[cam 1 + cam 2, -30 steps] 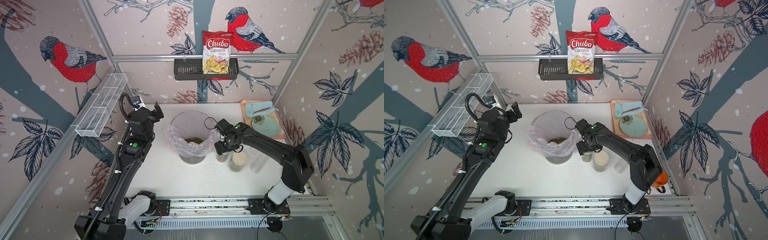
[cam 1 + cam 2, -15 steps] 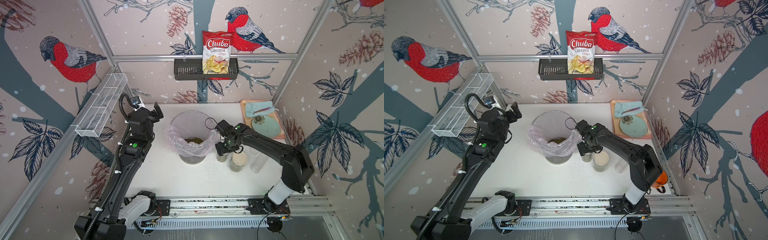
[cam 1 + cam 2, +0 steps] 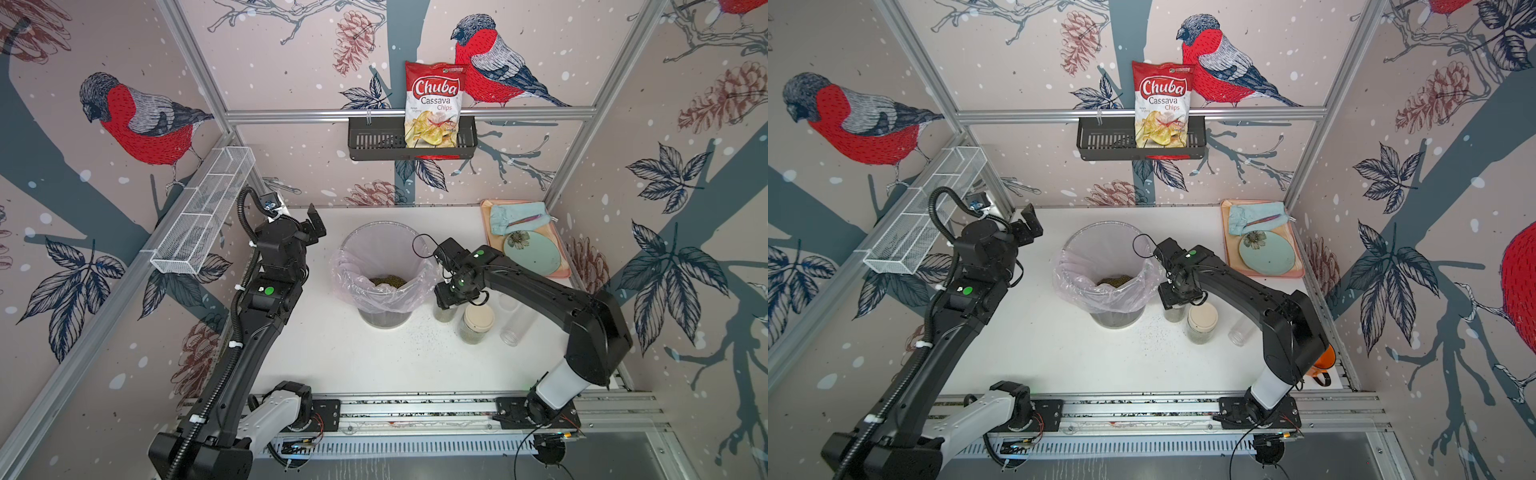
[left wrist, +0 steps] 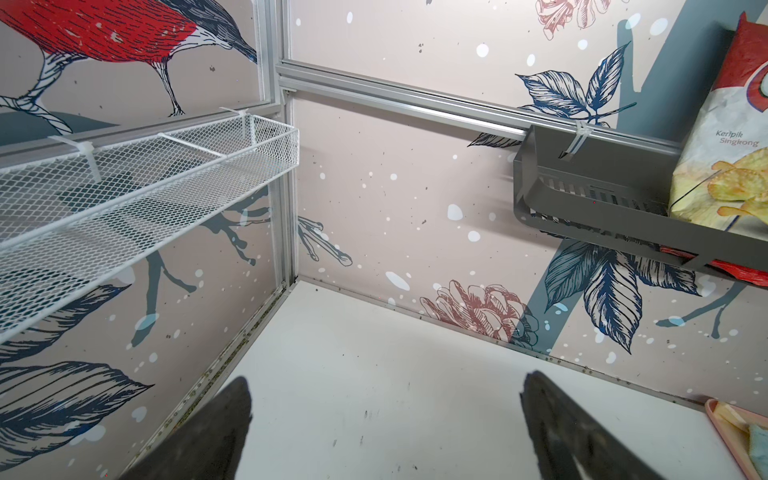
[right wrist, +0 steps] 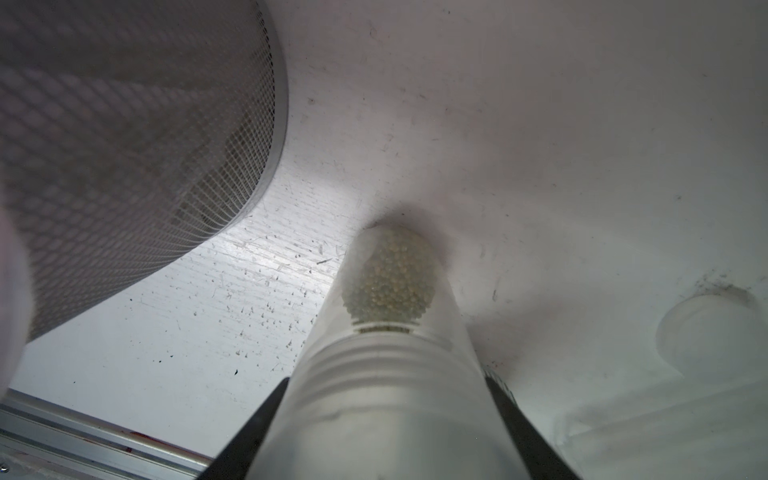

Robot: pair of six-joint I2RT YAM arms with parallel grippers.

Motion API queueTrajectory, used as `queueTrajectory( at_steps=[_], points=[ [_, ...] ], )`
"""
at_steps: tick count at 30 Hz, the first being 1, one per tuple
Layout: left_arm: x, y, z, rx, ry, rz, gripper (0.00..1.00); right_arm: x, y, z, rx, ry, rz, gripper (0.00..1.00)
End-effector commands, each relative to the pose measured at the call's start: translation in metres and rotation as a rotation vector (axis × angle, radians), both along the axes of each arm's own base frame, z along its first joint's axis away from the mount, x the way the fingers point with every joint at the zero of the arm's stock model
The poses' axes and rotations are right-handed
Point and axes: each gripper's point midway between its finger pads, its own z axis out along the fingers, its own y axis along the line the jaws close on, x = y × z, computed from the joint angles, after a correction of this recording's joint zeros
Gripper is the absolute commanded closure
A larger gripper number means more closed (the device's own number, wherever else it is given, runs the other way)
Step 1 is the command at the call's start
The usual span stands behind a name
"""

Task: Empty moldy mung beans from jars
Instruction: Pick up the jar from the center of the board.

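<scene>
the bin (image 3: 384, 320) stands mid-table (image 3: 332, 357), with mung beans (image 3: 388, 281) in it. just right of it my right gripper (image 3: 445, 303) straddles the short jar (image 3: 444, 316). the lidded jar (image 3: 476, 328) is next on the right, then the tall jar (image 3: 515, 322). behind them, in the far right corner, a tray (image 3: 559, 272) holds a plate (image 3: 534, 251) with a cloth (image 3: 515, 216) behind it. a mug (image 3: 1325, 359) sits at the near right corner. a shelf (image 3: 374, 141) on the back wall holds a chip bag (image 3: 434, 108). a wire basket (image 3: 203, 216) hangs on the left wall. my left gripper (image 4: 386, 380) hangs over the far left corner.
</scene>
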Motion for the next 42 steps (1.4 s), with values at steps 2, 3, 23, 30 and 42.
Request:
queueTrajectory(
  at_steps=[2,3,23,30,42],
  points=[
    [-0.001,0.005,0.01,-0.031,-0.047,0.026,0.01,0.002,-0.005,0.003,-0.004,-0.011,-0.011,0.41],
    [-0.002,0.006,0.011,-0.032,-0.049,0.027,0.01,0.003,-0.006,0.003,-0.007,-0.013,-0.016,0.42],
    [0.001,-0.001,0.014,-0.021,-0.043,-0.015,0.01,0.063,-0.051,0.036,-0.013,-0.128,-0.196,0.43],
    [0.003,-0.008,0.018,-0.016,-0.049,-0.056,0.01,0.08,-0.058,0.062,0.053,-0.173,-0.246,0.47],
    [0.004,-0.036,0.038,0.029,-0.076,-0.222,0.02,0.094,-0.06,0.157,0.266,-0.314,-0.265,0.47]
  ],
)
